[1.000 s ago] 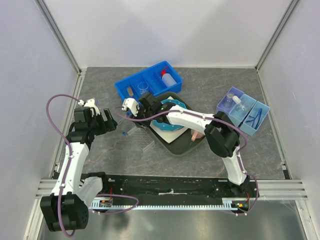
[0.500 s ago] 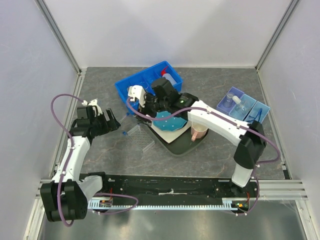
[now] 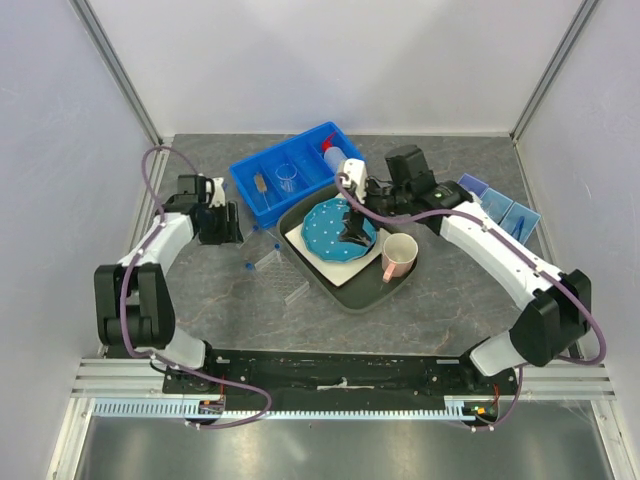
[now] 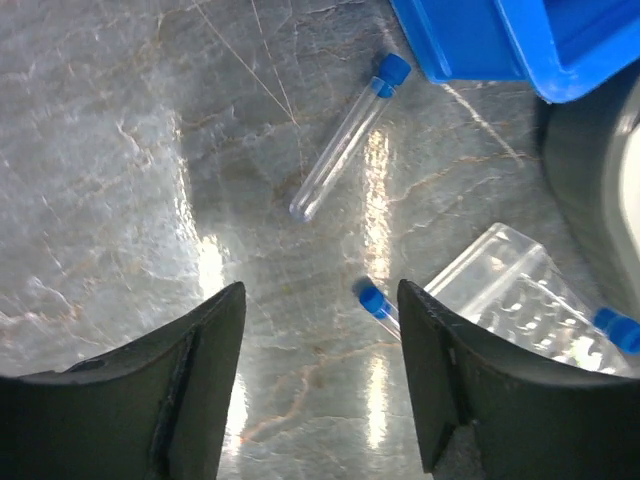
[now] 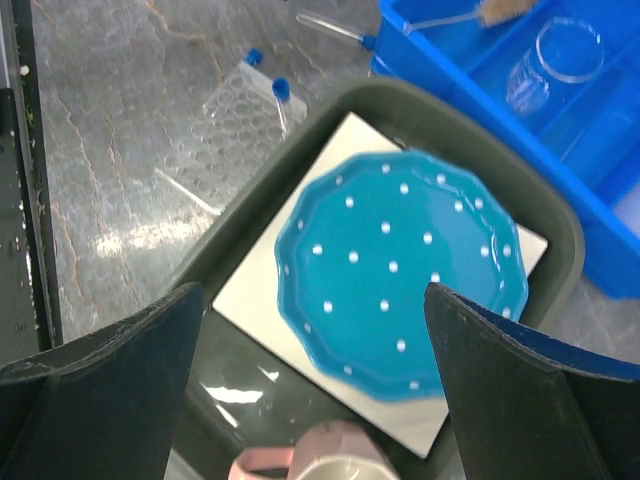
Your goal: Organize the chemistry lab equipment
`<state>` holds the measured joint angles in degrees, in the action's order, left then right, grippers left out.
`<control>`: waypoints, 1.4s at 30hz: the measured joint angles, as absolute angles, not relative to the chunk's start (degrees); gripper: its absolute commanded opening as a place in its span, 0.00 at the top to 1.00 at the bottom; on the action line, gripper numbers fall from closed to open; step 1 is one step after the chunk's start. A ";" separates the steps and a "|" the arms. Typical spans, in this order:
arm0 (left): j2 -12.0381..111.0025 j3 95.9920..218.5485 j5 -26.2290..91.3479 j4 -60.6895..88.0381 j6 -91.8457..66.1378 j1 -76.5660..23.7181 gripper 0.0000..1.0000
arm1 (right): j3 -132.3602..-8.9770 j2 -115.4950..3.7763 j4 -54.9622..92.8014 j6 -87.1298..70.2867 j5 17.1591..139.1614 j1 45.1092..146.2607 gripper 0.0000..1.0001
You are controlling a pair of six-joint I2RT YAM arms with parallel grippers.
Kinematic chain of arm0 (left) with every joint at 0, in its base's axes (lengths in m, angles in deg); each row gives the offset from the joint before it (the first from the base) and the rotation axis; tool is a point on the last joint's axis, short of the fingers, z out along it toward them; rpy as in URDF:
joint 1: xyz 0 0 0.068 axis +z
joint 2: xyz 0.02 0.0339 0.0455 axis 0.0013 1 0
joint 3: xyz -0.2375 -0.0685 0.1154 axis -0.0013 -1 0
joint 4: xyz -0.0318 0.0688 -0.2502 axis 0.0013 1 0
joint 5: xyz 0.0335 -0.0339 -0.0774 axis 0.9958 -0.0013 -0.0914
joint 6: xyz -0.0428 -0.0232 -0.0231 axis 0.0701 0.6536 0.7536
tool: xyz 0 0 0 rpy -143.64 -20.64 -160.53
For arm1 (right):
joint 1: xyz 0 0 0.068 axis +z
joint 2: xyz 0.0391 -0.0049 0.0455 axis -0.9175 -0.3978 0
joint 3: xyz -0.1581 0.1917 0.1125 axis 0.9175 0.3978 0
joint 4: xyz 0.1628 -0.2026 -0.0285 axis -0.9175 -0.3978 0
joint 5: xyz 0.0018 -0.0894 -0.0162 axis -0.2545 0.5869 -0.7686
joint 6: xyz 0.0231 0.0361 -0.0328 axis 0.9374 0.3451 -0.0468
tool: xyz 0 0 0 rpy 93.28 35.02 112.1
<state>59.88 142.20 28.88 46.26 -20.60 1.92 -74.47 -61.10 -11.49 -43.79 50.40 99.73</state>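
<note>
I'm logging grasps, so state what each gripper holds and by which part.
Nothing is held. The left gripper is open and empty, near a loose blue-capped vial; the right gripper is open and empty above the blue dotted plate.

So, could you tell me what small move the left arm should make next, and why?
Probably advance the left gripper over the loose blue-capped vial and lower onto it: the jaws stand open and empty, and that vial lies flat on the table just ahead, outside the blue bin and the clear rack.
</note>
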 measured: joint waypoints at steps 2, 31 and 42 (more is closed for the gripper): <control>62.70 144.04 30.76 46.59 -23.50 -0.09 0.33 | -72.05 -59.35 -11.51 -43.95 48.66 97.15 0.02; 77.71 150.42 42.67 45.97 -35.96 -7.67 0.63 | -59.13 -54.44 -4.91 -41.45 33.31 85.02 0.02; 79.00 151.80 42.25 46.52 -35.64 -7.91 0.98 | -58.28 -54.46 -4.74 -41.65 33.31 84.64 0.02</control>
